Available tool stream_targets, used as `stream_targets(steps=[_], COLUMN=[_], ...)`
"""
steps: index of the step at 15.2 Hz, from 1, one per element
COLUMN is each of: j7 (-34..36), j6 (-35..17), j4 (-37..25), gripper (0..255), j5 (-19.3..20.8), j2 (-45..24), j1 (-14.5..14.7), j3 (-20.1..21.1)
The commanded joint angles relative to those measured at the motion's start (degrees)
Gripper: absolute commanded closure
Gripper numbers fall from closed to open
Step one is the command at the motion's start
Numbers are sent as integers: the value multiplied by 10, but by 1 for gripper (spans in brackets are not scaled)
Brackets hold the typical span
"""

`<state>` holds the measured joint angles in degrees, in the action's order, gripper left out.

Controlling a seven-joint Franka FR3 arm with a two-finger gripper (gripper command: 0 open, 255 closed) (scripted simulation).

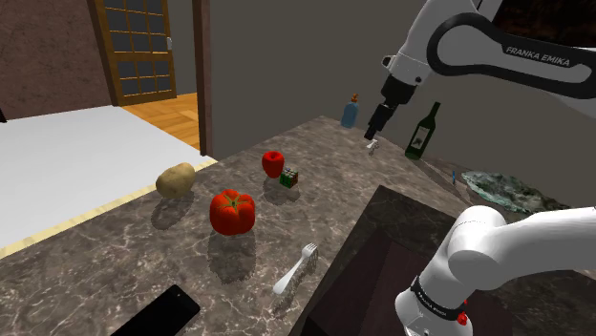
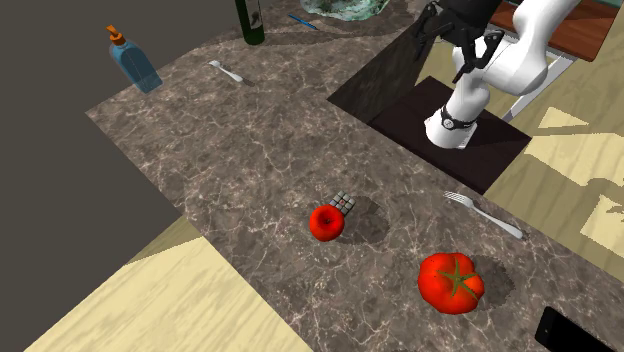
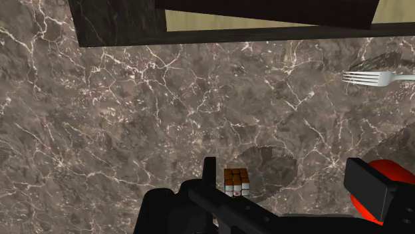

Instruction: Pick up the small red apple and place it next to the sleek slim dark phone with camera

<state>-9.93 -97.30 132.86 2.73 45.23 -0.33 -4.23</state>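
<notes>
- Shoulder view: black two-finger tool point(image 1: 373, 127) hangs high above the marble table point(image 1: 124, 256), well apart from the small red apple point(image 1: 273, 163). Descend centred on it, clear of the multicoloured cube point(image 1: 289, 177) just beside.
- Second exterior view: flat black phone point(image 2: 575, 330) lies nearer the camera than the large red tomato point(image 2: 451, 283).
- Wrist view: fingers point(image 3: 366, 187) wide apart, holding nothing.

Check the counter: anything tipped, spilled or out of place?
Nothing spilled or tipped; the blue bottle and the dark bottle stand upright. Only the cube sits close beside the apple, which may crowd a grasp.
</notes>
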Motion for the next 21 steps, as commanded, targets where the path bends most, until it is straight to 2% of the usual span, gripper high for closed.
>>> stream_targets(steps=[1, 11, 21], j7=[0, 94, 181], j6=[0, -80, -94], j4=[0, -91, -258], gripper=[0, 0, 0], j5=[0, 0, 24], j2=[0, -232, -479], j1=[0, -1, 1], j3=[0, 48, 71])
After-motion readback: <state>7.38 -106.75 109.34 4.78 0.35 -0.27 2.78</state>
